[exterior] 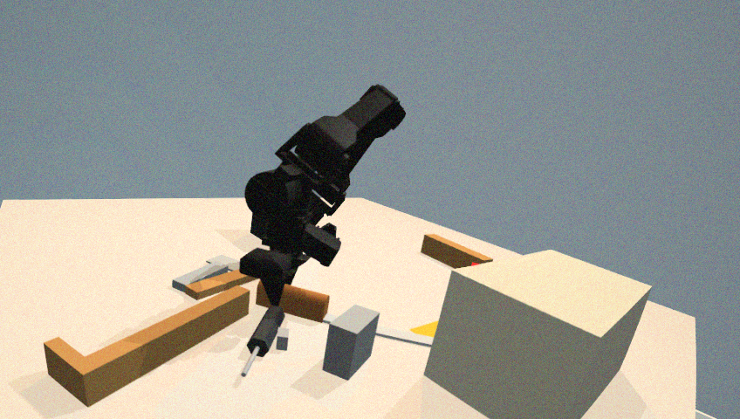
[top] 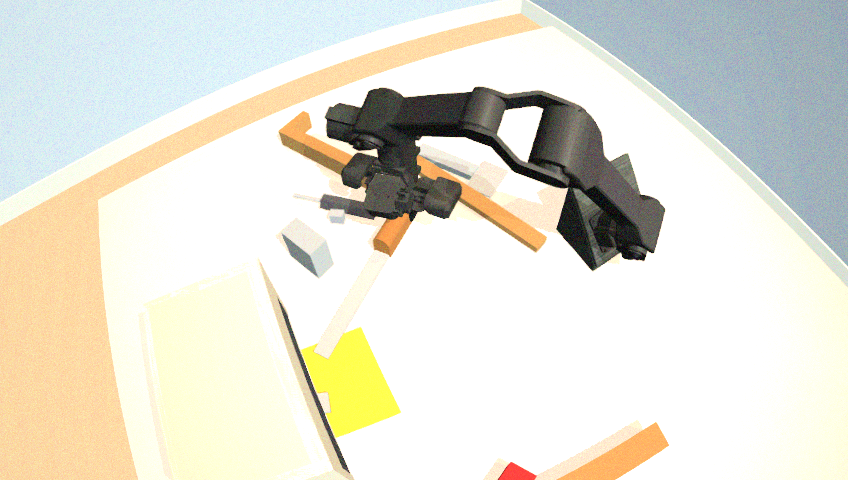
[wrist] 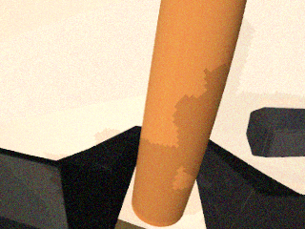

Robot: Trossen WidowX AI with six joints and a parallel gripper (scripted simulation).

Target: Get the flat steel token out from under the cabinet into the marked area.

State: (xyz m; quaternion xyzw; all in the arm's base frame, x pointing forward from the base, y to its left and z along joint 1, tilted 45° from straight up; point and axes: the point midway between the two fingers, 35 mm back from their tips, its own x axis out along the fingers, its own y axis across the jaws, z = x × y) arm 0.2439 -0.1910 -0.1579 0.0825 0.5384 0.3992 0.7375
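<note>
Tool: the tool [top: 399, 209] is clamped on the orange handle [wrist: 191, 90] of a long implement — the wrist view shows the round handle running out from between the dark fingers.
Implement: beyond the orange handle, a thin pale blade [top: 351, 306] slants toward the cabinet; its far end lies on the edge of the yellow marked area [top: 357, 386].
Token: cannot be made out for certain — a small pale piece [top: 324, 402] shows at the foot of the cabinet front, on the yellow patch, too small to identify.
Cabinet: a cream box [exterior: 539, 332] standing on the desk [top: 535, 333], its dark lower front facing the yellow area.
Arm: black, bent over from its base [top: 580, 237], wrist low above the desk.
Nearby clutter: a long orange L-shaped bar [exterior: 140, 345] passes under the wrist; a grey block [exterior: 348, 340] stands upright between tool and cabinet; a dark screwdriver-like item [exterior: 264, 334] with a thin metal tip lies beside a tiny grey cube [exterior: 282, 341].
Far corner: another orange bar [top: 618, 455] with a red piece [top: 514, 472] beside it, well apart from the arm.
</note>
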